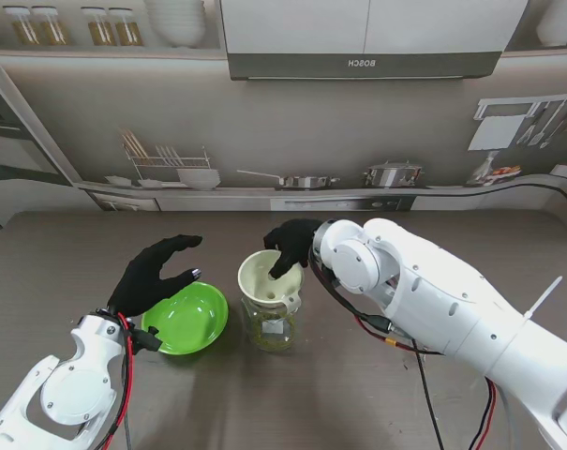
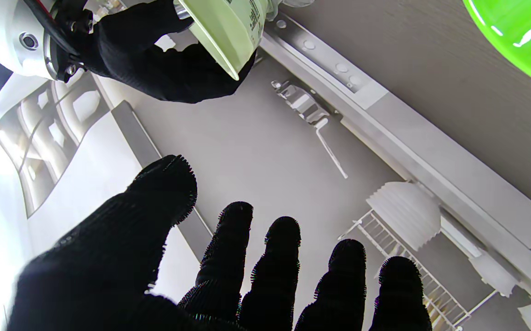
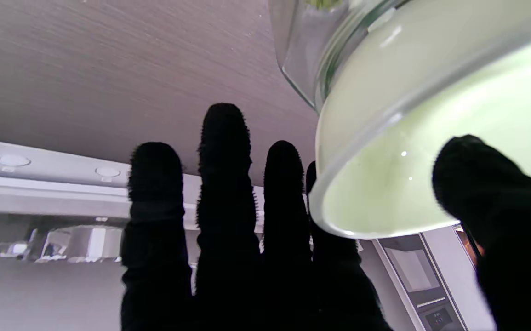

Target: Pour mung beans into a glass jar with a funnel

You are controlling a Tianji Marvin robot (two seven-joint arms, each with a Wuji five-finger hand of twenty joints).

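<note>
The right hand (image 1: 289,246), gloved in black, is closing on the far rim of the pale funnel (image 1: 267,275): in the right wrist view its thumb (image 3: 486,193) lies inside the bowl while the four fingers (image 3: 224,151) stand outside it, the funnel wall (image 3: 408,138) not yet pinched between them. The white forearm reaches in from the right side of the table, its wrist bent so the palm faces down toward me. The funnel sits in the mouth of the glass jar (image 1: 271,323), which stands upright near the middle of the table and shows a layer of mung beans (image 1: 269,333) through its wall.

The left hand (image 1: 155,272) holds nothing; its fingers are spread and slightly curled, hovering above the far left edge of the green bowl (image 1: 187,319) without touching it. In the left wrist view all five fingertips (image 2: 283,234) stand apart with empty air between them. The bowl rests on the grey table (image 1: 77,281) just left of the jar, and its inside looks bare. The left forearm rises from the near left corner, red and black cables (image 1: 124,375) running along it
</note>
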